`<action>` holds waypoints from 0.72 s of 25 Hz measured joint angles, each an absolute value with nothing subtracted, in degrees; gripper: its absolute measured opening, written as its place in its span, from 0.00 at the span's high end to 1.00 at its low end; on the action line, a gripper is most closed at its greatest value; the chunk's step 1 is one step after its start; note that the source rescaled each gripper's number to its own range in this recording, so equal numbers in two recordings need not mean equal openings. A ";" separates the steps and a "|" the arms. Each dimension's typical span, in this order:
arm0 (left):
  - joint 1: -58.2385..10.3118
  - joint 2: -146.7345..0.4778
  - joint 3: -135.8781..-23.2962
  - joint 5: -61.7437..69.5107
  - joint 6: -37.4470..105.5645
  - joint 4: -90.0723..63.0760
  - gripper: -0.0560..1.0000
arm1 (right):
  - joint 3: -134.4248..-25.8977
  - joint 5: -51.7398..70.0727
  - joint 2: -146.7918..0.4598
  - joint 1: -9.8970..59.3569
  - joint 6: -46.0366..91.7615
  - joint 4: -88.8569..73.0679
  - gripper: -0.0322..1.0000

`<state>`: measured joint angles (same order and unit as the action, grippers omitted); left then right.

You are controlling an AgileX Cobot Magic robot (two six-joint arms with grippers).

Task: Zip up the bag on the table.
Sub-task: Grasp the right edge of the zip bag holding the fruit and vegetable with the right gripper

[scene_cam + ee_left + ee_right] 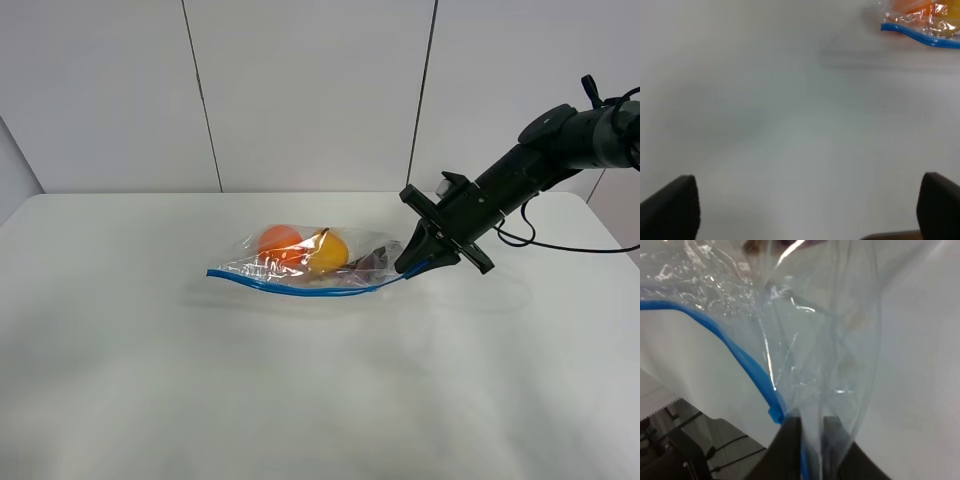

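The right claw [810, 426] is clamped on a corner of the bag [815, 340], right where the blue zip strip [740, 352] ends. From that grip the bag stretches away across the white surface [150, 380], with the strip running along its long edge. Just past the claw a dark object [368, 265] shows through the plastic. Beyond it is a yellow pear [330, 250], and an orange fruit [280, 240] lies farthest off. The left claw [810, 181] hangs above the surface with its fingers wide apart, the bag's other end well ahead of it.
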<state>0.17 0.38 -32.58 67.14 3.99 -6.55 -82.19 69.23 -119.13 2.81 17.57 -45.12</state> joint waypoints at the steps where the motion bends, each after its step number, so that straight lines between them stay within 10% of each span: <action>1: 0.17 0.38 -32.58 67.14 3.99 -6.55 0.00 | -82.19 69.23 -119.13 2.81 17.57 -45.12 0.78; 7: 0.17 0.38 -32.58 67.14 3.99 -6.55 0.00 | -82.19 69.23 -119.13 2.81 18.30 -45.12 0.61; 18: 0.17 0.38 -32.58 67.14 3.99 -6.55 0.00 | -82.19 69.24 -119.13 2.81 18.32 -43.90 0.59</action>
<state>0.17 0.38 -32.58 67.14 3.99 -6.55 -82.19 69.24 -119.13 2.81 18.32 -43.90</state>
